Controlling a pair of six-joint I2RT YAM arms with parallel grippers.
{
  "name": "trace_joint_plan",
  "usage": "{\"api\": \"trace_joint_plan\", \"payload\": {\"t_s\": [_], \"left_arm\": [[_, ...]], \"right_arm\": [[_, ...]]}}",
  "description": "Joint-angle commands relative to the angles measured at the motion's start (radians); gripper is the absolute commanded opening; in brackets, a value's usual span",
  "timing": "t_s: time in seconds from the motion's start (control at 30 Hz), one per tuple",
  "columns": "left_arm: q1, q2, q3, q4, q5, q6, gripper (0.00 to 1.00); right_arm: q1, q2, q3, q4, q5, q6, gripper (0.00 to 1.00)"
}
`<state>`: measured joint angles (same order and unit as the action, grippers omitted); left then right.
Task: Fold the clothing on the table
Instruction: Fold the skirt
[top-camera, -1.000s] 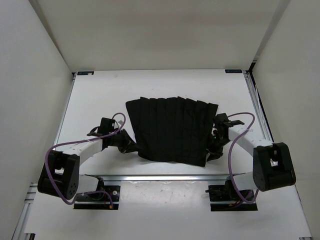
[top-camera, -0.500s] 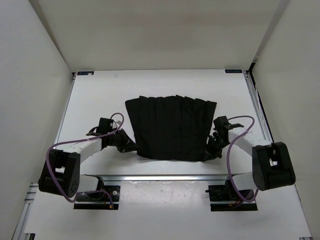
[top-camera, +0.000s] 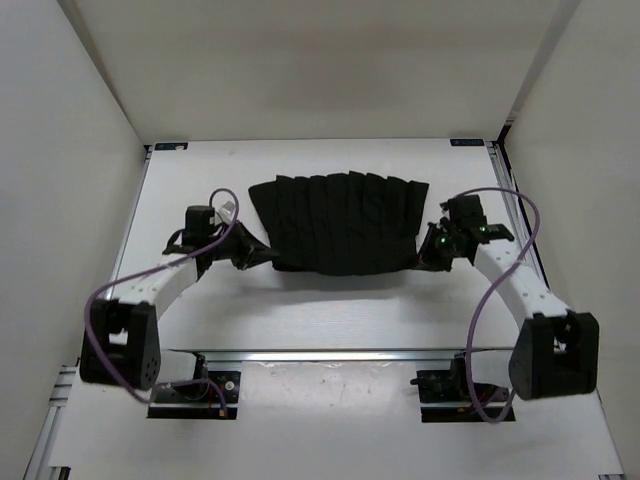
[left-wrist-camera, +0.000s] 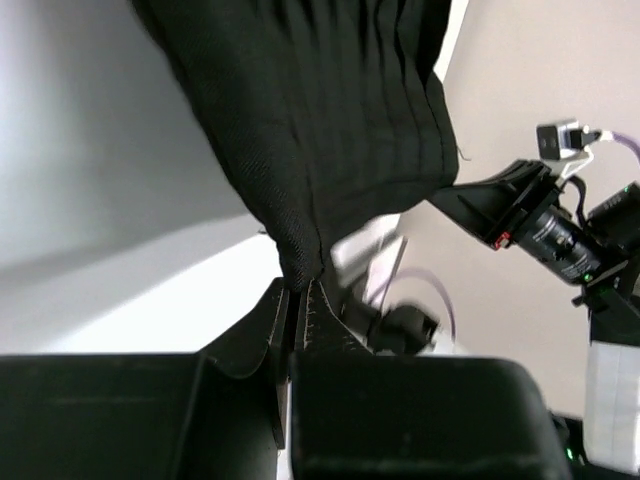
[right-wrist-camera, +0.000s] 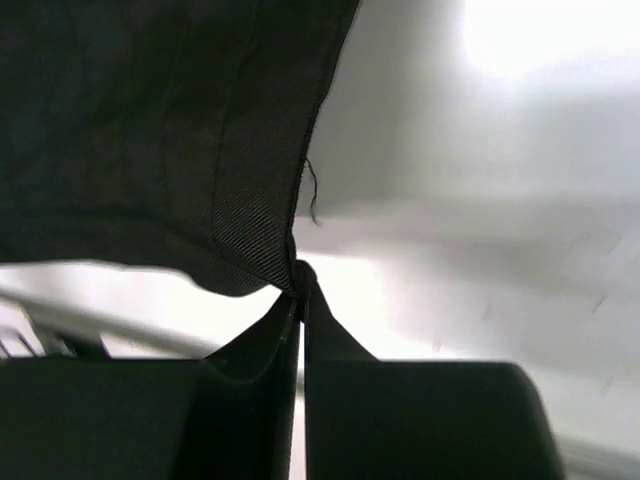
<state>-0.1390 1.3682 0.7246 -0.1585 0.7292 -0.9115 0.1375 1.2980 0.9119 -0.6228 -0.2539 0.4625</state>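
**Near hem carried back, both corners pinched**

Over the last second both my arms have swung away from my bases toward the far side. The near hem of the black pleated fabric garment (top-camera: 340, 222) has travelled with them. It lay close to the near rail before; now it sits around the middle of the large white wood-grain tabletop (top-camera: 330, 315). From above, the garment looks shorter front to back. It is stretched between my two wrists in the far half of the tabletop, with its pleats running from far edge to near edge.

My left gripper (left-wrist-camera: 297, 292) is clamped on the garment's near-left corner. The jaws are pressed together with the tip of the cloth caught between them, and the fabric fans out from the pinch. My right gripper (right-wrist-camera: 300, 278) is closed the same way on the near-right corner, with a loose thread dangling from the hem just above the pinch. Bare tabletop shows between the carried hem and the near rail.
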Motion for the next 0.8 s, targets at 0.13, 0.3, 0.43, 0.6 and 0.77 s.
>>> {"api": "trace_joint_plan", "payload": {"t_s": [0.13, 0.3, 0.43, 0.6, 0.77], "left_arm": [[-0.034, -0.397, -0.233, -0.139, 0.127, 0.016, 0.00], [-0.002, -0.474, -0.205, -0.318, 0.017, 0.072, 0.00], [0.027, -0.364, -0.090, -0.339, -0.050, 0.037, 0.00], [0.090, -0.135, 0.085, -0.221, -0.037, -0.044, 0.00], [0.078, 0.018, 0.258, -0.177, -0.028, -0.060, 0.00]], "right_arm": [[0.160, -0.424, -0.137, -0.328, -0.027, 0.140, 0.00], [0.081, -0.554, -0.096, -0.446, -0.018, 0.179, 0.00], [-0.096, -0.430, -0.010, -0.398, -0.070, 0.049, 0.00], [-0.185, -0.209, 0.076, -0.198, -0.021, 0.024, 0.00], [-0.158, -0.069, 0.162, -0.141, -0.010, 0.022, 0.00]]}}
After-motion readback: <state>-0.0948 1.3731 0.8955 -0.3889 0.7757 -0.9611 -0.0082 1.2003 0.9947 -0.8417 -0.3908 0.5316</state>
